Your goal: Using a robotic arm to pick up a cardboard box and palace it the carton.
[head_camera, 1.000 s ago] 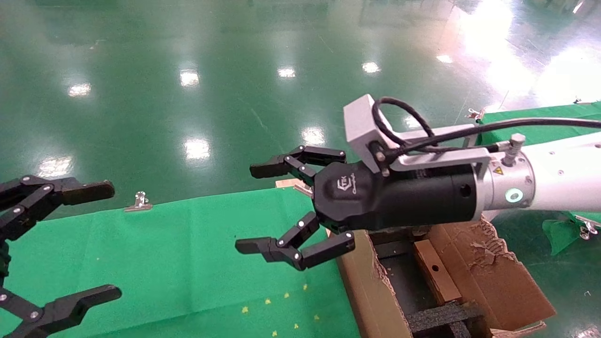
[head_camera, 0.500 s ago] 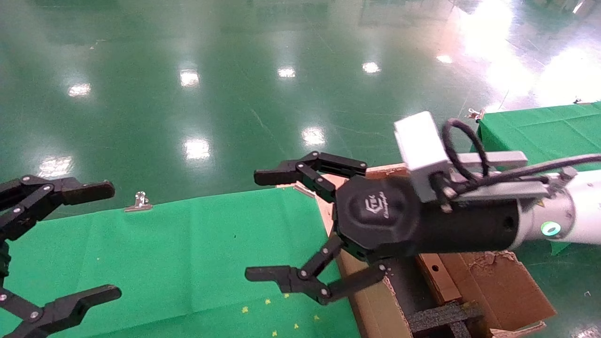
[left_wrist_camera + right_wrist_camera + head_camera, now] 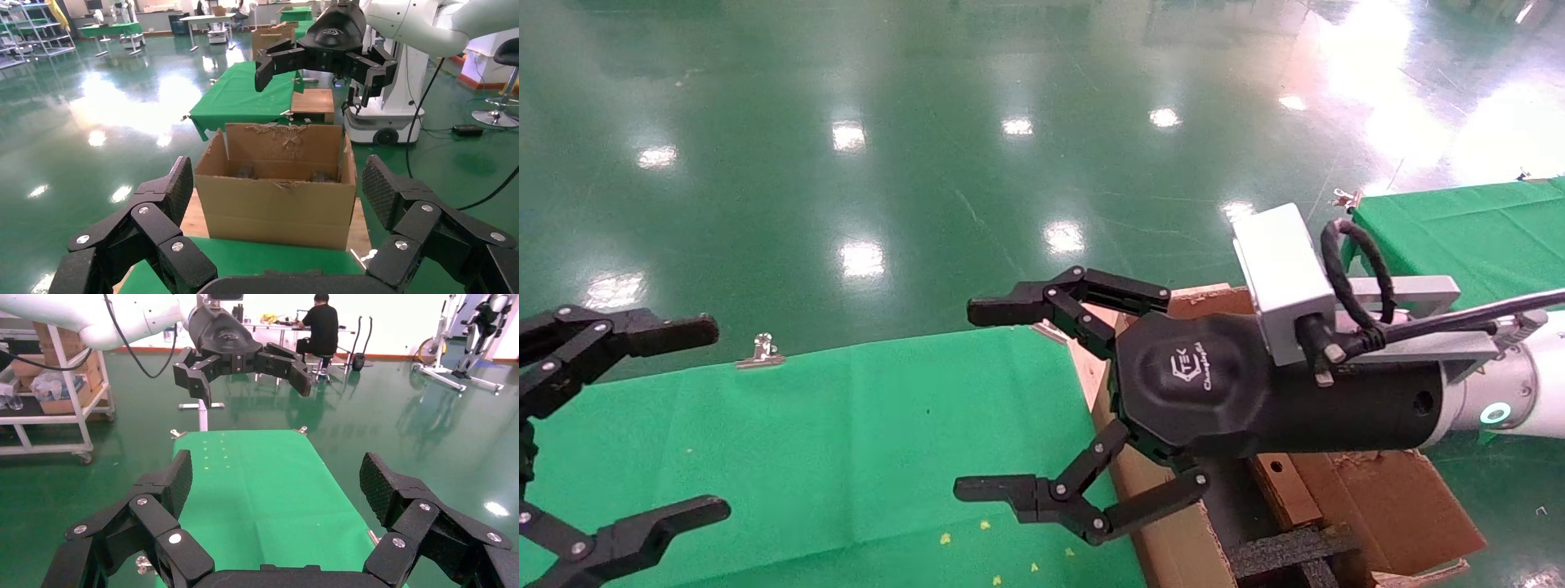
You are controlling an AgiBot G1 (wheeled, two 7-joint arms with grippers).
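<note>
Lying lower right of the head view inside the carton [image 3: 1164, 539], cardboard box [image 3: 1283, 488] sits under the empty, wide-spread right gripper [image 3: 1001, 400]; advisable: withdraw clear of torn flaps; left gripper [image 3: 641, 425] idles wide at left edge.

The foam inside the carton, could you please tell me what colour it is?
The foam in the carton is black, clearest in the head view.
</note>
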